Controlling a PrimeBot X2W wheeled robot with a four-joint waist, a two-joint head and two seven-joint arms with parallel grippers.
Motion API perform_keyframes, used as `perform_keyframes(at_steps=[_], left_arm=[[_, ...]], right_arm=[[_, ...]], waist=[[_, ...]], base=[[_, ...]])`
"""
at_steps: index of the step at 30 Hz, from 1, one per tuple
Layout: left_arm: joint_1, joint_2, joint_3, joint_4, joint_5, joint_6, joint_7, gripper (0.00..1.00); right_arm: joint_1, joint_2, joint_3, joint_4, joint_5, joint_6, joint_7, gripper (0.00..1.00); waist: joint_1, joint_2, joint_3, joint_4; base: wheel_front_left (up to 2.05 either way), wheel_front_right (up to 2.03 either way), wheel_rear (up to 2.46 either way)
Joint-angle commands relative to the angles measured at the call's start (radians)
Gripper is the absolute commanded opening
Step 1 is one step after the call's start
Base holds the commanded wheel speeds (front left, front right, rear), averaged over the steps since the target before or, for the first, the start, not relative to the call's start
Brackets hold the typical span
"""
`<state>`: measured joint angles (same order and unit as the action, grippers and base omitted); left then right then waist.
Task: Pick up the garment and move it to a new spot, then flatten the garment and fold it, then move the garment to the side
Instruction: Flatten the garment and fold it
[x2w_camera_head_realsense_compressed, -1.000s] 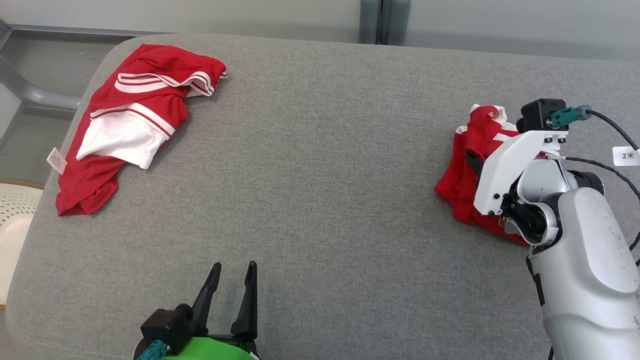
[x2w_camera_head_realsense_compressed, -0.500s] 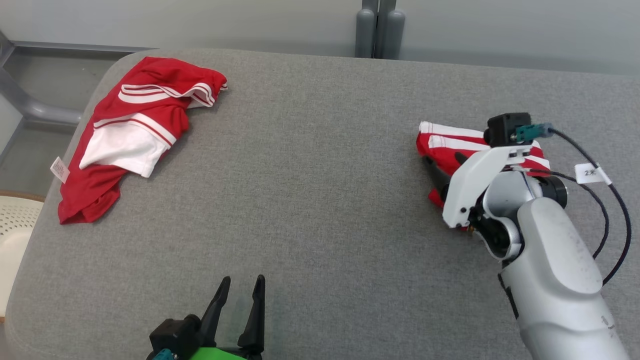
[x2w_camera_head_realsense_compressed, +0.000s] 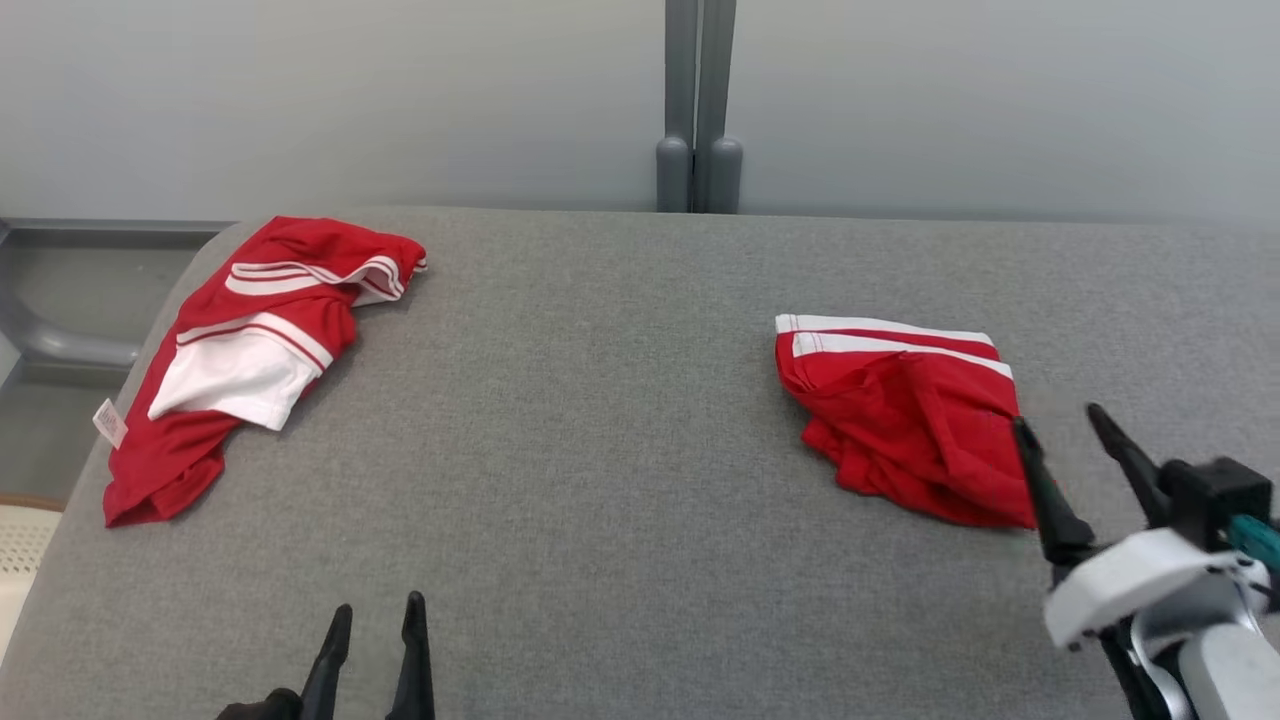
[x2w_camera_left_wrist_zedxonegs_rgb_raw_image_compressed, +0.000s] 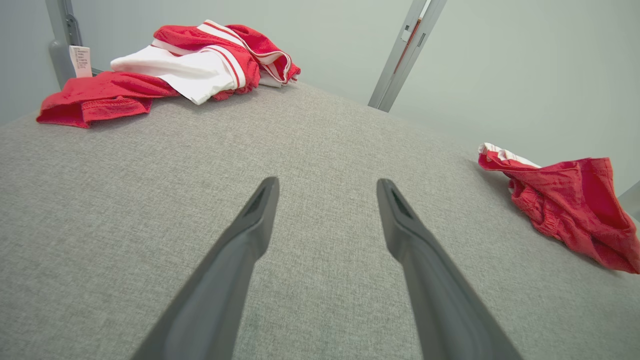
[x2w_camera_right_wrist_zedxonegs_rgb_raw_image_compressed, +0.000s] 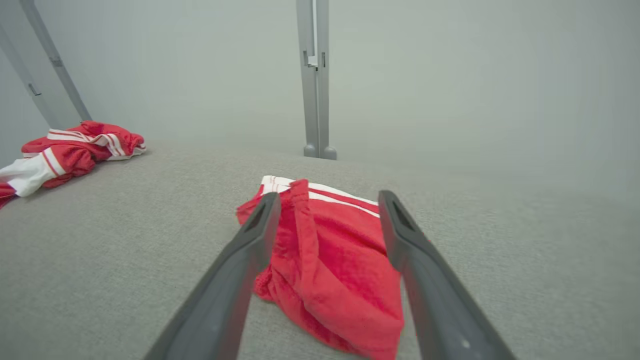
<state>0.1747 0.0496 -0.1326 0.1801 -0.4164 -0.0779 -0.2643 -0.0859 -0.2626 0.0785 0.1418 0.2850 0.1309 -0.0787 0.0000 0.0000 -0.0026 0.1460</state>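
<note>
Right pincer stands open at the lower right of the head view, its two dark fingers spread and holding nothing. The inner finger crosses the near right edge of the garment; whether it touches the cloth I cannot tell. In the right wrist view this pincer points at the garment, which lies between and just beyond the parted fingers as a compact folded red bundle. Two white stripes run along its far edge, and its near edge is rumpled. It rests on the right half of the grey fabric-covered table, well in from the edges. Left pincer shows at the bottom left of the head view with its fingertips a little apart, empty. In the left wrist view it is likewise open over bare grey cloth, with the garment far off to one side. A second garment, red with white panels and stripes, lies crumpled at the far left corner of the table, well apart from the folded one. A small white label hangs from it at the table's edge. It also shows in the left wrist view and the right wrist view. Behind the table a grey upright post stands against a pale wall.
</note>
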Motion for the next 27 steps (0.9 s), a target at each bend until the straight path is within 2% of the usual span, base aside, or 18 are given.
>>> perform_keyframes(at_steps=[1, 4, 7, 10, 12, 13, 14, 21, 27], left_arm=[[0.019, 0.002, 0.022, -0.014, 0.023, -0.003, 0.000, 1.00], [0.028, 0.002, 0.068, -0.044, 0.039, -0.005, 0.000, 1.00], [0.040, 0.002, 0.106, -0.058, 0.055, -0.006, 0.000, 1.00], [0.040, 0.002, 0.121, -0.063, 0.058, -0.010, 0.000, 1.00], [0.031, 0.002, 0.122, -0.066, 0.060, -0.016, 0.000, 1.00], [0.025, 0.002, 0.121, -0.066, 0.060, -0.019, 0.000, 1.00], [0.020, 0.002, 0.119, -0.066, 0.061, -0.020, 0.000, 1.00], [-0.032, 0.002, 0.097, -0.065, 0.039, -0.029, 0.000, 1.00], [-0.087, 0.002, 0.069, -0.063, 0.027, -0.037, 0.000, 1.00]], right_arm=[[0.049, -0.003, -0.030, 0.024, -0.016, 0.000, -0.070, 1.00], [0.113, -0.019, -0.083, 0.074, -0.045, 0.000, -0.167, 1.00], [0.153, 0.006, -0.155, 0.115, -0.077, 0.000, -0.187, 1.00], [0.151, 0.034, -0.190, 0.104, -0.095, 0.000, -0.187, 1.00], [0.125, 0.037, -0.192, 0.111, -0.105, 0.000, -0.187, 0.50], [0.105, 0.037, -0.182, 0.120, -0.105, 0.000, -0.187, 0.12], [0.088, 0.034, -0.176, 0.132, -0.104, 0.000, -0.187, 0.00], [-0.141, -0.003, -0.096, 0.266, -0.116, 0.000, -0.187, 0.00], [-0.331, -0.008, -0.035, 0.456, -0.142, 0.000, -0.183, 0.00]], waist=[[0.0000, 0.0000, -0.035, -0.031], [0.0000, 0.0000, -0.043, -0.033], [0.0000, 0.0000, -0.042, -0.038], [0.0000, 0.0000, -0.028, -0.039], [0.0000, 0.0000, -0.016, -0.034], [0.0000, 0.0000, -0.009, -0.030], [0.0000, 0.0000, -0.002, -0.026], [0.0000, 0.0000, 0.098, 0.011], [0.0000, 0.0000, 0.176, 0.056]], base=[[0.00, 0.00, 0.00], [0.00, 0.00, 0.00], [0.00, 0.00, 0.00], [0.00, 0.00, 0.00], [0.00, 0.00, 0.00], [0.00, 0.00, 0.00], [0.00, 0.00, 0.00], [0.00, 0.00, 0.00], [0.00, 0.00, 0.00]])
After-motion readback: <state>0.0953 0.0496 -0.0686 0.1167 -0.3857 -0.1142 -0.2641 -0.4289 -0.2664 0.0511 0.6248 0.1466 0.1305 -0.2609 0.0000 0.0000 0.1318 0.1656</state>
